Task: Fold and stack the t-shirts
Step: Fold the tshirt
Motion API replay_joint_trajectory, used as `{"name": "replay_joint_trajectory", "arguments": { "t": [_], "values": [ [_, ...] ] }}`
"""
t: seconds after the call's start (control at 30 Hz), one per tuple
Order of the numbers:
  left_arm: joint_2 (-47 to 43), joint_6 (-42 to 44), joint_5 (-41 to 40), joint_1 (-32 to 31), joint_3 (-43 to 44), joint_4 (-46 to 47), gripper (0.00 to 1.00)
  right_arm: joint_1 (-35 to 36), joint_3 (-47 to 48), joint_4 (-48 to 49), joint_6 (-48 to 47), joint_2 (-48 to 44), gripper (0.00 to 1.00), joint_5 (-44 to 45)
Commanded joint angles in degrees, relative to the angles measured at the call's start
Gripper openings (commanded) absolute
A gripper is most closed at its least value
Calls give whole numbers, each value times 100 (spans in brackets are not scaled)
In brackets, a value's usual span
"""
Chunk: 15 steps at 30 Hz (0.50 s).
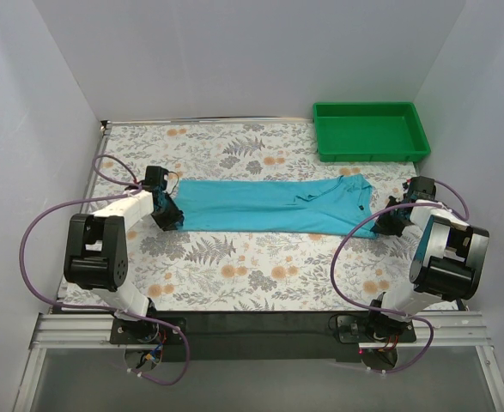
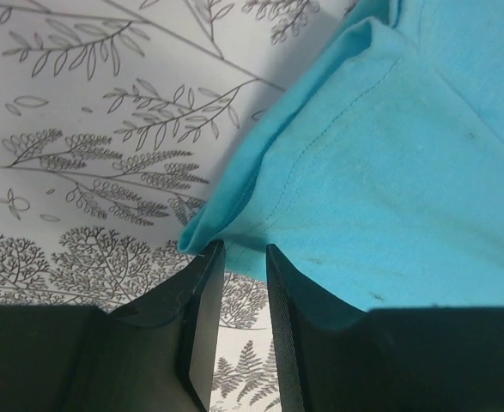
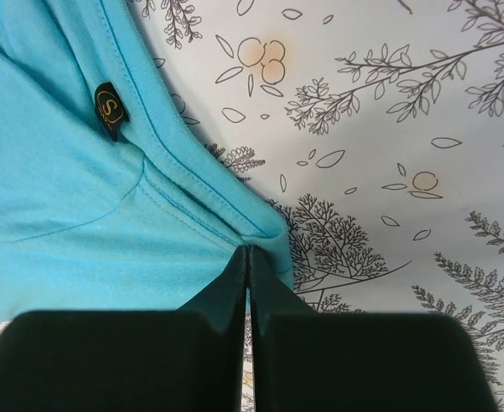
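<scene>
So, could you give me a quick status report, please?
Left gripper at hem corner, fingers slightly apart, grip unclear. Right gripper shut on collar end. T-shirt a long folded strip, flat. Green tray clear of it.

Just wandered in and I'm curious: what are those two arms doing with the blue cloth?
Two robot arms are handling a turquoise t-shirt that lies as a long strip across the flowery table. The right end effector is shut on a corner at the collar end. The left end effector sits at the opposite end, nearly closed; whether it grips is unclear. A green tray stands at the far right.
</scene>
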Motion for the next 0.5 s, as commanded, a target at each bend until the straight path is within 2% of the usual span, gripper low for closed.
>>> {"name": "replay_joint_trajectory", "arguments": {
  "t": [0.0,0.13,0.23,0.33,0.37,0.43,0.47],
  "values": [
    [-127,161,-294,42,-348,-890,27,-61,-33,89,-69,-133,1,212],
    [-241,161,-364,51,-384,-907,29,-61,-86,-25,-26,-257,1,370],
    [-259,108,-364,51,-183,-951,35,-61,-8,-130,-17,-240,2,406],
    [-373,108,-373,51,168,-1030,47,-52,168,-253,-25,-292,13,371],
    [-390,117,-391,51,301,-1065,52,-44,212,-271,-43,-336,20,345],
    [-478,152,-391,51,503,-1179,57,18,344,-341,-87,-485,27,336],
    [-531,161,-356,51,696,-1197,58,53,510,-385,-104,-581,34,336]
  ]
}}
